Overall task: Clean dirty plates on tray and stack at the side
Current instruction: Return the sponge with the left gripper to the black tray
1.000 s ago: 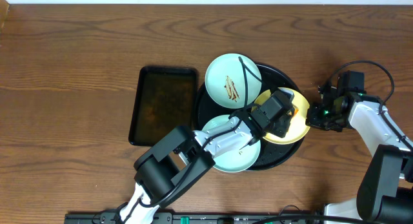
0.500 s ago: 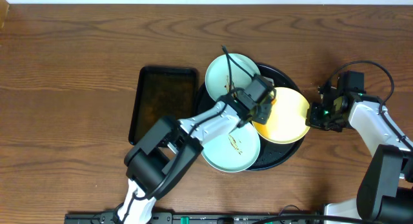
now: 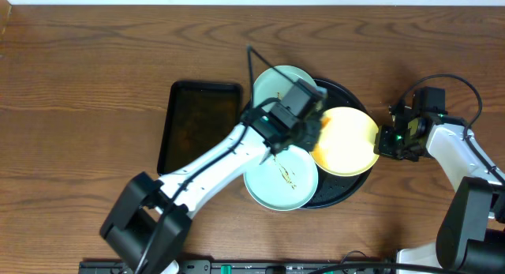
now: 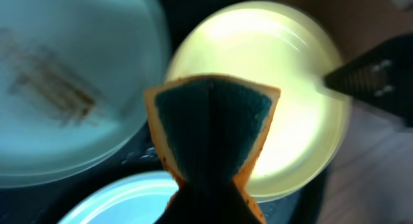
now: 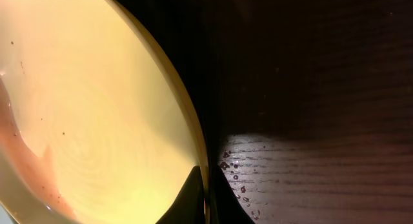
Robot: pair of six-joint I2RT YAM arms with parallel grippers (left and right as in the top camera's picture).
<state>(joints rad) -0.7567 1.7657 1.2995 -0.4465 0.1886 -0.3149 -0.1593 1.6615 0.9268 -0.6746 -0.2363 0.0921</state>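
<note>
Three plates lie on the round black tray. The pale yellow plate is at the right, its surface showing an orange smear at the left from overhead. My right gripper is shut on its right rim; close up its gripper pinches the yellow plate edge, with a reddish film at the lower left. A mint plate in front carries brown smears. The back mint plate is partly under my left gripper, which is shut on the sponge above the tray's middle, beside the yellow plate.
A smaller rectangular black tray lies left of the round one. Dark wood-grain tabletop spreads around both trays. Small dark droplets speckle the wood next to the yellow plate's rim. A smeared mint plate fills the left wrist view's upper left.
My left arm has swung back and to the left with the sponge, coming off the yellow plate and uncovering it and the front mint plate. The right arm has stayed put.
</note>
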